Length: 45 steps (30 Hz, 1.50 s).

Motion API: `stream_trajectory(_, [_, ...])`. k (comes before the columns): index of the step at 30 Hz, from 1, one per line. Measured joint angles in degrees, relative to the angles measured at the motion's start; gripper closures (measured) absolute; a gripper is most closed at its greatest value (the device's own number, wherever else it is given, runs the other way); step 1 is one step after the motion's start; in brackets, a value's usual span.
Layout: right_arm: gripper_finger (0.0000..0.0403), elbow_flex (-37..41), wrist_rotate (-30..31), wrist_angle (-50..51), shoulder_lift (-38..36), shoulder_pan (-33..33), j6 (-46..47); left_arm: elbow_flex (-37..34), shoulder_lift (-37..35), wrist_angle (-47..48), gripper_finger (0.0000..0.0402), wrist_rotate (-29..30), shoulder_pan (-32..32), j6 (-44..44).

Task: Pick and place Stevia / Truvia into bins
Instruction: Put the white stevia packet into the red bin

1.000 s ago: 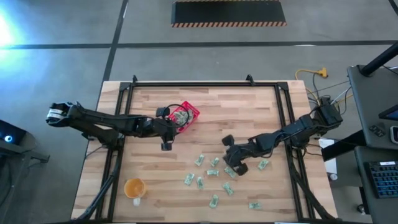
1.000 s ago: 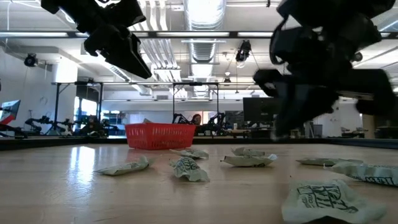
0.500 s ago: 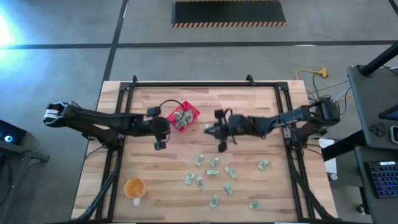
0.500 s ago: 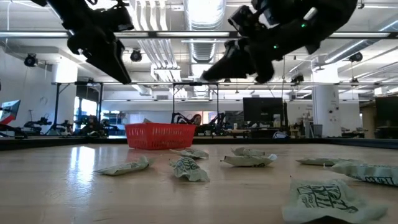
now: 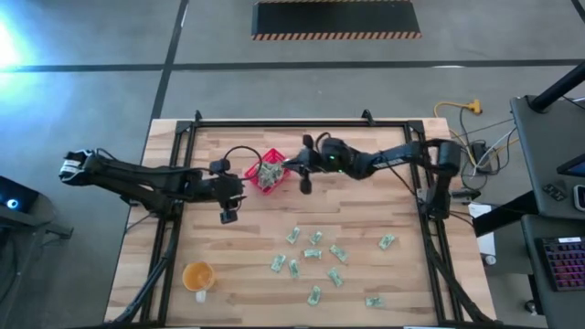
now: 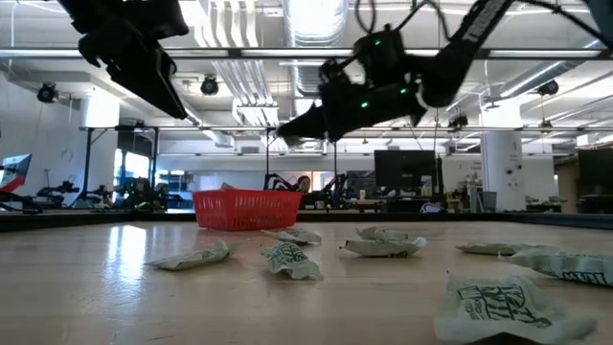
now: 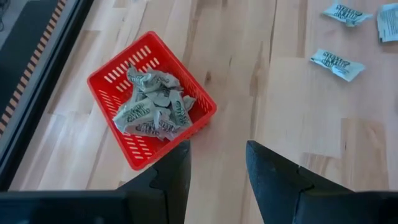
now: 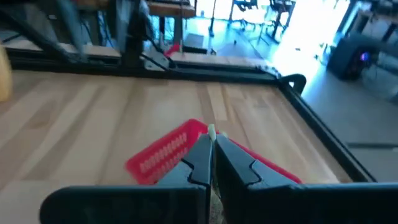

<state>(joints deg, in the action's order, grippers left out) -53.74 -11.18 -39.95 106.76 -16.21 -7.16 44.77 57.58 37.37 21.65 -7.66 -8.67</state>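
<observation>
Task partly done. Small square red plastic basket [image 5: 267,172] sits far-left of centre on the wooden desk [image 5: 366,151] and already holds a heap of crumpled pale green-and-white paper sweetener packets [image 7: 151,107]. About ten more packets [image 5: 315,255] lie loose on the near half of the desk, centre to right, well apart from the basket. An orange round cup [image 5: 198,275] stands near-left, untouched.

Left gripper [image 7: 216,158]: hangs just left and near of the basket, above the desk, fingers apart with bare wood showing between them. Holds nothing, touches nothing.

Right gripper [image 8: 212,151]: reaches in from the right, above the basket's right edge. Fingers pressed together; a pale sliver [image 8: 212,131] pokes out at the tips, likely the edge of a packet, though it's too small to be sure. If so, it still needs releasing over the basket.

Judgement: well short of finished, most loose packets still to move.
</observation>
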Motion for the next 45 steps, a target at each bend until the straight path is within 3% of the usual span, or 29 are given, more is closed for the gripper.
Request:
stream_trajectory(4, [0.0394, -8.06, 0.00, 5.83, 5.74, -1.02, 1.93, -0.02, 0.60, 0.41, 0.0264, -0.02, -0.02, 0.00])
stream_trajectory(11, [0.0394, -22.54, 0.25, 29.36, 11.88, -2.74, 5.33, -0.07, 0.87, 1.16, 0.0264, -0.27, -0.04, 0.00])
stream_trajectory(14, [0.0394, -26.07, 0.17, 34.04, 13.14, -2.71, 4.94, -0.07, 0.88, 1.18, 0.0264, -0.31, -0.09, 0.00])
stream_trajectory(19, [0.0377, -27.24, -0.03, 35.07, 13.42, -2.17, 2.24, -0.07, 0.89, 1.12, 0.0264, -0.35, -0.24, -0.03])
stream_trajectory(27, [0.0303, -27.36, -1.06, 35.10, 13.40, -2.16, 1.23, -0.07, 0.89, 0.91, 0.0264, -0.38, -0.24, -0.07])
stream_trajectory(32, [0.0270, -27.25, -6.52, 38.35, 12.06, -2.08, -3.46, -0.13, 1.05, 0.49, 0.0264, -0.37, -0.28, -0.09])
stream_trajectory(45, [0.0281, -23.85, -8.52, 54.27, 2.19, 2.18, -10.95, -0.14, 7.62, -1.94, 0.0264, -1.45, -0.33, -0.05])
